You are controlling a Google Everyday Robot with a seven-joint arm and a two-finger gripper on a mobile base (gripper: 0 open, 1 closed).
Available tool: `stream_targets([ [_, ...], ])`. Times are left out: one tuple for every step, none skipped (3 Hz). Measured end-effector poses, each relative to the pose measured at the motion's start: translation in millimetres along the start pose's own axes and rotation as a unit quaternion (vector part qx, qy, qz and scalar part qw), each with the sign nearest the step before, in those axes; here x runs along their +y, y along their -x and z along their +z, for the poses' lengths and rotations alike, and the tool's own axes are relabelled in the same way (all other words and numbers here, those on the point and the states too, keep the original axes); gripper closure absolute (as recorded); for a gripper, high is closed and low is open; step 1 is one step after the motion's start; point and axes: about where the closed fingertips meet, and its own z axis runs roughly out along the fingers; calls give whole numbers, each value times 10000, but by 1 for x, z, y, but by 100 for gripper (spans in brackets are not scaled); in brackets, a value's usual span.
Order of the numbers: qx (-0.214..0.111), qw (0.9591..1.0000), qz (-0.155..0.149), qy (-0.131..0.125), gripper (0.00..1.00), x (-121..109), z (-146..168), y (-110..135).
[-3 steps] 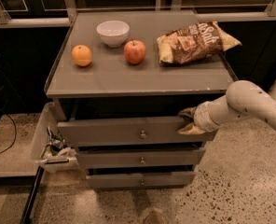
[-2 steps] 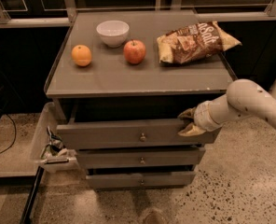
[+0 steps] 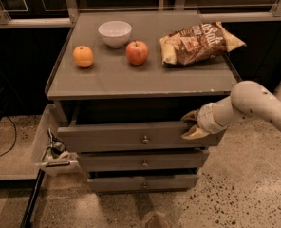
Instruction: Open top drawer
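The top drawer (image 3: 112, 137) is the wide grey front with a small brass knob (image 3: 145, 139) at its centre. It stands pulled out a short way, with a dark gap showing behind its front. My gripper (image 3: 192, 125) is at the right end of that front. One finger is over the top edge and the other is against the face, but it is partly open, not shut on the drawer front. The pale arm (image 3: 247, 106) reaches in from the right. Two slimmer grey drawers, the middle (image 3: 107, 161) and the bottom (image 3: 112, 183), sit below it, less far out.
On the cabinet top (image 3: 145, 82) are a white bowl (image 3: 115, 33), an orange (image 3: 83, 56), a red apple (image 3: 137, 52) and a chips bag (image 3: 200, 42). A white bin (image 3: 45, 148) with cables stands on the floor at the left. Speckled floor lies in front.
Almost nothing. The gripper stays on the right end of the top drawer front, and the drawer is out by about the same amount.
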Motion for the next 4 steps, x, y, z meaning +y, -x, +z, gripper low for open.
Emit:
stream_targets([
  [0, 10000, 0, 0, 36, 0, 0, 0],
  [-144, 9998, 144, 80, 13, 15, -8, -7],
  [-194, 9990, 392, 18, 15, 46, -34, -26],
  [-219, 9978, 622, -41, 38, 70, -50, -42],
])
